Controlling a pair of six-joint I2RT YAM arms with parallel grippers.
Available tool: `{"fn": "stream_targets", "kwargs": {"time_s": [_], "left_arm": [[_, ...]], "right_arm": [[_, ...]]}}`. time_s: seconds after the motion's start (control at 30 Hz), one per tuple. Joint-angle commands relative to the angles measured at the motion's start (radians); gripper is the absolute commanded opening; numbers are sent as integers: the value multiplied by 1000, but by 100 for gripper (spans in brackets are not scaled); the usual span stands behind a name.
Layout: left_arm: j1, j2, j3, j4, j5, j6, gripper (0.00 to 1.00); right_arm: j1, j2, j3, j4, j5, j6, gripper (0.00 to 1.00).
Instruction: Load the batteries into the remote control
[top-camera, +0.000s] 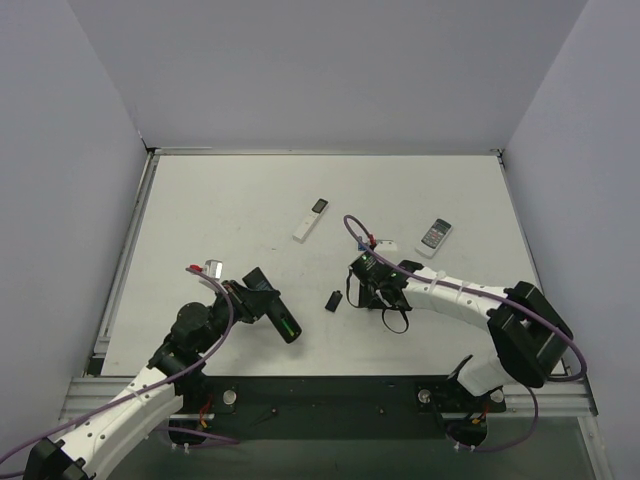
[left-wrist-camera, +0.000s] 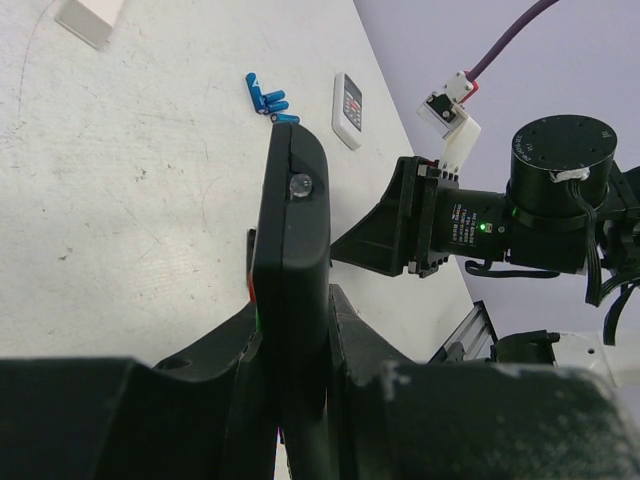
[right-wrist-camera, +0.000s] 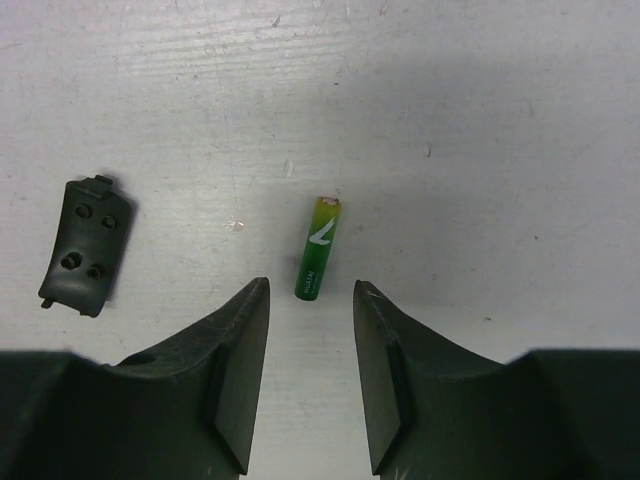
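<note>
Left gripper is clamped on the remote control, its two fingers pressing the long black body from either side near one end, so the remote stands clear of the table and points away from the wrist camera. Seen from above, the remote slants out from that gripper toward the near edge of the table. A short green streak shows on its upper face, though what that streak is cannot be made out. Right gripper hangs low over the table with its jaws apart, holding nothing. A single green battery lies flat on the white surface just ahead of the gap, its near end about level with the fingertips and touching neither. Well to the left of the battery in that wrist view lies a small black battery cover, also flat on the table. Farther off, a cluster of blue cells lies just beside a short white remote, and a white stick remote lies near the table's middle, apart from both arms.
</note>
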Motion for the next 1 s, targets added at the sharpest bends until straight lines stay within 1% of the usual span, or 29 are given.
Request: {"fn": "stream_targets", "kwargs": {"time_s": [0.0, 0.1, 0.2, 0.3, 0.4, 0.7, 0.73, 0.87, 0.97], "left_arm": [[6, -1, 10, 68, 0, -12, 0], [6, -1, 10, 71, 3, -15, 0], [6, -7, 8, 71, 3, -16, 0], [6, -10, 5, 68, 0, -19, 0], [6, -5, 5, 75, 2, -21, 0], [6, 13, 4, 98, 9, -33, 0], [6, 16, 4, 103, 11, -33, 0], [6, 19, 2, 109, 12, -41, 0], [6, 22, -6, 129, 17, -51, 0]], "right_arm": [[11, 36, 3, 16, 26, 37, 34], [13, 59, 3, 14, 25, 40, 34], [17, 63, -9, 7, 37, 46, 27], [19, 65, -17, 5, 36, 48, 26], [21, 71, -22, 2, 42, 45, 22], [22, 93, -32, 4, 54, 39, 16], [22, 91, -37, 4, 55, 37, 16], [24, 62, -48, -1, 59, 25, 6], [37, 7, -48, -9, 68, -24, 5]]}}
